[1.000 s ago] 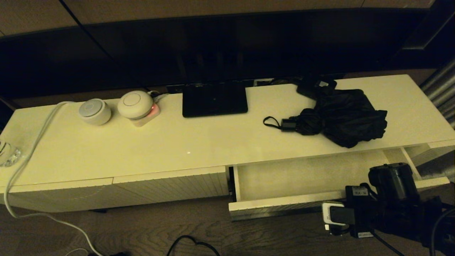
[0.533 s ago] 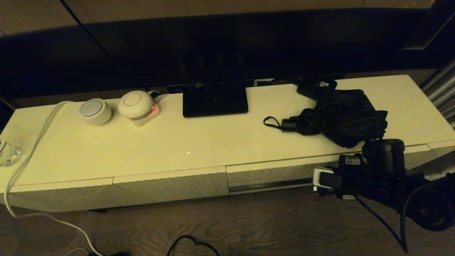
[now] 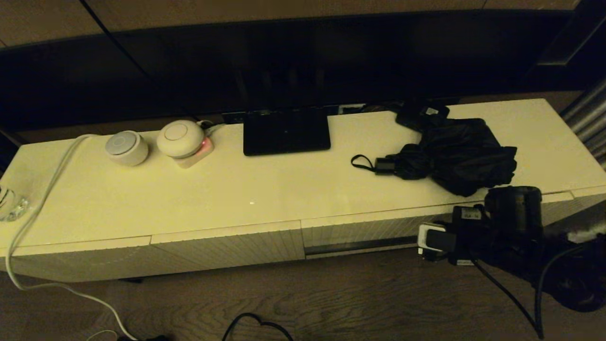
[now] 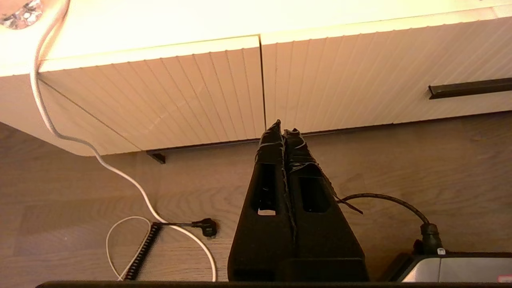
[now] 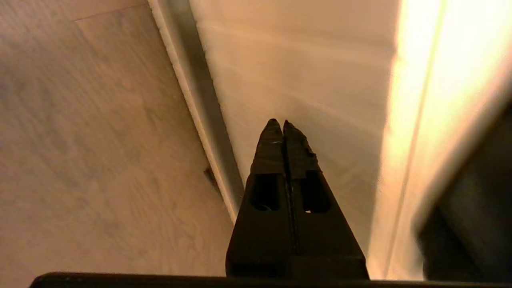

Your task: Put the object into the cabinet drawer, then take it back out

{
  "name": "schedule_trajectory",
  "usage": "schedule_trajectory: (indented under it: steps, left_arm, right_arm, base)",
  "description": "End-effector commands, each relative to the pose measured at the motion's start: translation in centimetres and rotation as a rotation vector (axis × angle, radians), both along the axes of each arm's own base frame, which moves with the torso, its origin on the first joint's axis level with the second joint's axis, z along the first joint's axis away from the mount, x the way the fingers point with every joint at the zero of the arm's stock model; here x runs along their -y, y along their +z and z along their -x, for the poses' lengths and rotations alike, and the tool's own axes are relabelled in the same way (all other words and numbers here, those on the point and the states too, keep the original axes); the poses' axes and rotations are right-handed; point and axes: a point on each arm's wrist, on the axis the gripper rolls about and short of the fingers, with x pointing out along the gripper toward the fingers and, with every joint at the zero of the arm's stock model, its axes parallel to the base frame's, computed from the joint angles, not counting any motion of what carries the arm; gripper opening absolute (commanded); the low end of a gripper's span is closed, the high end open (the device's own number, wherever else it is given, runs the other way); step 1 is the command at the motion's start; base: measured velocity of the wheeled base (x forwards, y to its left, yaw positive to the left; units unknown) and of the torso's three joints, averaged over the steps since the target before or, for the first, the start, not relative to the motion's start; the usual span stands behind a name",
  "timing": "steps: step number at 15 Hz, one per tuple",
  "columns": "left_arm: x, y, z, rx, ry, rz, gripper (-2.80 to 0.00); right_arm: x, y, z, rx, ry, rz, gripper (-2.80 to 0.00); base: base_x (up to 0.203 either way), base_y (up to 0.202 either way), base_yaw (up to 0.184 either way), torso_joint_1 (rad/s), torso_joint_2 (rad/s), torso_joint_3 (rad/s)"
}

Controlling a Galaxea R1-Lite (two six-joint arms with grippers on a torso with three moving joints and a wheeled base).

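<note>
Cream cabinet top (image 3: 265,189) carries umbrella (image 3: 454,158); drawer (image 3: 360,232) flush shut. Right gripper (image 5: 279,125), jaws pressed together, against drawer front, likely pushing. Left gripper (image 4: 283,132) parked, jaws together.

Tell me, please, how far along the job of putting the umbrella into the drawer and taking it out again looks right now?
The umbrella lies on the cabinet top and the drawer is shut, so nothing shows whether it went in. In hand: the right gripper, fingers together, at the drawer front. The left gripper is parked low.
</note>
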Motion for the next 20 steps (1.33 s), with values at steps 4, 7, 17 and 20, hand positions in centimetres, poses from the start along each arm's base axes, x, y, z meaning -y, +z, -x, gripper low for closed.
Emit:
schedule_trajectory:
  steps: [4,7,17,20]
  left_arm:
    - [0.0,-0.1,0.0,-0.003,0.000,0.000,-2.80]
    - [0.0,-0.1,0.0,-0.003,0.000,0.000,-2.80]
    - [0.0,-0.1,0.0,-0.003,0.000,0.000,-2.80]
    - [0.0,-0.1,0.0,-0.003,0.000,0.000,-2.80]
  right_arm:
    - [2.4,3.8,9.9,0.081,-0.046,0.008,-2.80]
    - [5.1,5.2,15.2,0.203,-0.215,-0.039,-2.80]
    - [7.4,3.2,30.5,0.506,-0.598,-0.769,-2.80]
    - [7.4,0.7,31.8,0.439,-0.666,-0.964,-2.80]
  base:
    - [0.000,0.000,0.000,0.000,0.00,0.000]
    - [0.000,0.000,0.000,0.000,0.00,0.000]
    - [0.000,0.000,0.000,0.000,0.00,0.000]
    - [0.000,0.000,0.000,0.000,0.00,0.000]
